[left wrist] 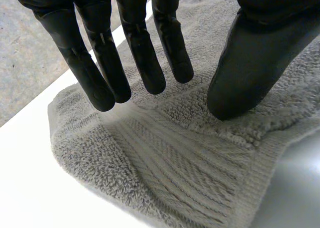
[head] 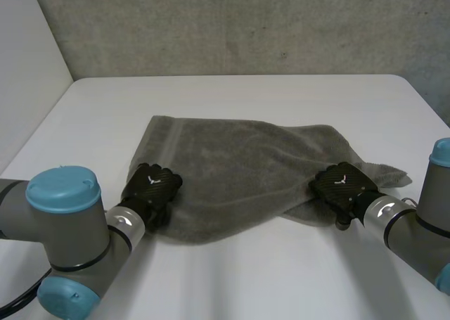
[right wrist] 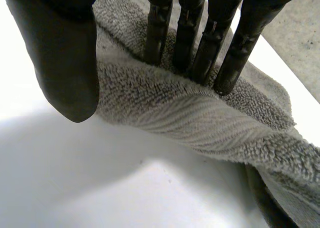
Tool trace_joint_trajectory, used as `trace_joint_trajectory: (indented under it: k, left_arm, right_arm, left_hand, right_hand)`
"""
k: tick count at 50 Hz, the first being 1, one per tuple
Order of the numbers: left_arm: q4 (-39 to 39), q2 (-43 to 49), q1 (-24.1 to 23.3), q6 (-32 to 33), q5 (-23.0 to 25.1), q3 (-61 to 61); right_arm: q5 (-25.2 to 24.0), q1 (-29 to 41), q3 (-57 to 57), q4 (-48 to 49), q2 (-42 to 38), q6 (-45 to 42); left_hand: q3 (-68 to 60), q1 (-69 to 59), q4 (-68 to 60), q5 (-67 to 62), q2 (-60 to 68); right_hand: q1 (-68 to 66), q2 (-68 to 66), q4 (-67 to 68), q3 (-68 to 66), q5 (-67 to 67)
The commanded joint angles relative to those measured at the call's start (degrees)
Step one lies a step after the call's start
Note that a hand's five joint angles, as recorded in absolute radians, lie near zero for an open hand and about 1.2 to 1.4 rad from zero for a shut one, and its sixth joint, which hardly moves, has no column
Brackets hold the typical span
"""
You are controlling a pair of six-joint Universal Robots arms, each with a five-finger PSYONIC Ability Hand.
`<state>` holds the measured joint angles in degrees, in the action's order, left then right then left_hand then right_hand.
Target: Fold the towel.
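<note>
A grey towel (head: 239,165) lies crumpled on the white table (head: 246,95), its right part folded over in a ridge. My left hand (head: 151,186) is over the towel's near left corner. In the left wrist view its fingers (left wrist: 100,82) stay straight just above the towel (left wrist: 175,158), and the thumb tip rests on the pile. My right hand (head: 341,183) is on the towel's near right edge. There its straight fingers (right wrist: 195,42) dig in behind a raised ridge of towel (right wrist: 200,118), with the thumb at the ridge's front edge.
Bare table runs along the front of the towel and far behind it. A grey wall stands past the table's far edge. A loose towel corner (head: 390,172) sticks out to the right, beyond my right hand.
</note>
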<state>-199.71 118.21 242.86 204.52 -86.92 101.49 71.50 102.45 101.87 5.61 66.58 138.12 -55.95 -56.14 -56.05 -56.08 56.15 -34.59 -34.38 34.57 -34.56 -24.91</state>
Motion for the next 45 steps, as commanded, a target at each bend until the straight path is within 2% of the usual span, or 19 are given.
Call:
trace_joint_trajectory:
  k: [1, 8, 10, 11, 12, 13, 22, 30, 32, 37, 45]
  left_arm:
    - [-1.04, 1.14, -0.02, 0.18, 0.00, -0.59]
    - [-1.30, 2.11, -0.02, 4.83, 0.00, -0.50]
    - [-1.48, 2.55, -0.02, 7.46, -0.09, -0.24]
    - [-1.48, 2.55, -0.02, 7.47, -0.09, -0.24]
    - [-1.48, 2.55, -0.02, 7.99, -0.09, -0.06]
    - [-1.48, 2.29, -0.02, 8.09, -0.09, 0.11]
    - [-1.12, 0.71, -0.19, 8.00, -0.35, 0.47]
    - [-0.25, -4.22, 0.25, 7.73, 0.17, 2.40]
    - [0.63, -7.10, 0.34, 7.73, 0.26, 3.88]
    - [1.42, -10.45, 1.04, 7.82, 0.61, 6.43]
    - [1.77, -11.25, 2.88, 8.00, 0.79, 9.78]
  right_arm:
    - [2.68, 0.12, -1.06, 0.10, -1.62, -0.57]
    - [2.95, 0.03, -1.41, 0.36, -1.89, -0.57]
    - [2.86, -0.06, -1.67, 0.45, -1.98, -0.57]
    - [2.86, -0.06, -1.67, 0.45, -1.98, -0.57]
    - [2.77, -0.14, -1.76, 0.54, -1.98, -0.57]
    - [2.77, -0.32, -1.85, 0.80, -1.89, -0.40]
    - [2.95, -0.76, -2.03, 0.89, -1.36, 0.31]
    - [2.95, -0.76, -2.03, 0.71, -1.54, 0.39]
    - [2.86, -0.67, -2.03, 0.71, -1.71, 0.39]
    - [2.86, -0.59, -2.03, 0.71, -1.71, 0.31]
    - [2.86, -0.76, -2.03, 0.71, -1.71, 0.31]
  left_hand:
    - [5.04, 5.23, 5.13, 15.16, -5.23]
    - [4.70, 4.88, 4.79, 14.82, -4.89]
    - [4.70, 4.88, 4.79, 14.82, -4.89]
    - [4.70, 4.88, 4.79, 14.82, -4.89]
    - [4.70, 4.88, 4.79, 14.82, -4.89]
    - [4.70, 4.88, 4.79, 14.82, -4.89]
    - [5.37, 5.56, 5.46, 15.49, -5.57]
    - [7.22, 7.41, 7.31, 17.34, -7.42]
    - [16.08, 16.27, 16.17, 26.21, -16.28]
    - [25.03, 25.22, 25.13, 35.16, -25.23]
    - [21.36, 21.55, 21.45, 31.48, -21.56]
  right_hand:
    - [-4.24, -4.45, 4.27, -4.27, -3.92]
    - [-11.82, -12.04, 11.85, -11.85, -11.50]
    - [-30.04, -30.26, 30.07, -30.07, -29.72]
    - [-30.16, -30.37, 30.18, -30.19, -29.84]
    - [-43.98, -44.20, 44.01, -44.01, -43.66]
    - [-45.39, -45.61, 45.42, -45.42, -45.07]
    - [-45.41, -45.62, 45.43, -45.44, -45.09]
    - [-45.41, -45.62, 45.43, -45.44, -45.09]
    - [-45.41, -45.62, 45.43, -45.44, -45.09]
    - [-45.41, -45.62, 45.43, -45.44, -45.09]
    - [-45.41, -45.62, 45.43, -45.44, -45.09]
